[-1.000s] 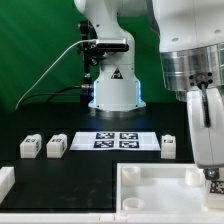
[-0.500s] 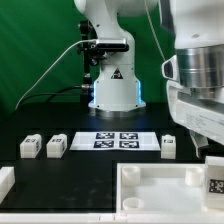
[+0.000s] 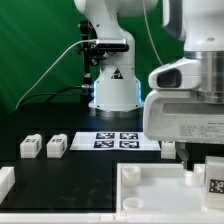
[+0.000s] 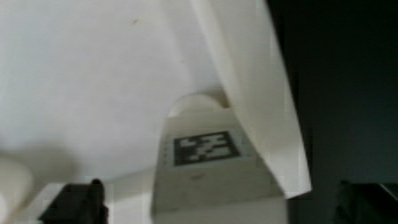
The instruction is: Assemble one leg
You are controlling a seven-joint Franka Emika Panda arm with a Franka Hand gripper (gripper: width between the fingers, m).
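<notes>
While seen from the exterior view, small, blocky and made of smooth white plastic: leg (image 3: 214, 183), with a square black-and-white tag on its front. Sits at the tray's (image 3: 150, 185) corner on the exterior view's right. Looks to stand upright there, long way up and down, tag facing the camera. Hard to tell how it joins the tray.

Big, white and square, that tray, with a raised rim, lying flat on the black table (image 3: 90, 170).

Right above the leg: claw (image 3: 203, 160), under a bulky white and grey arm. Mostly hidden here, so no telling from this side how its jaws stand.

Up close in the wrist view, same leg (image 4: 205, 150), tag in plain sight, against the tray's (image 4: 89, 80) smooth white floor. Seems to get narrower toward its far end. Claw (image 4: 214, 205) spread wide, with two black fingertips (image 4: 75, 200), one on each side of the leg and both clear of it. Gripping nothing.

Only in the exterior view: spare legs (image 3: 29, 146) (image 3: 56, 145) (image 3: 168, 147), same blocky shape, well apart from the tray. Two side by side on the exterior view's left, one near the arm. Between them, thin and flat, marker board (image 3: 118, 139) with four tags.
</notes>
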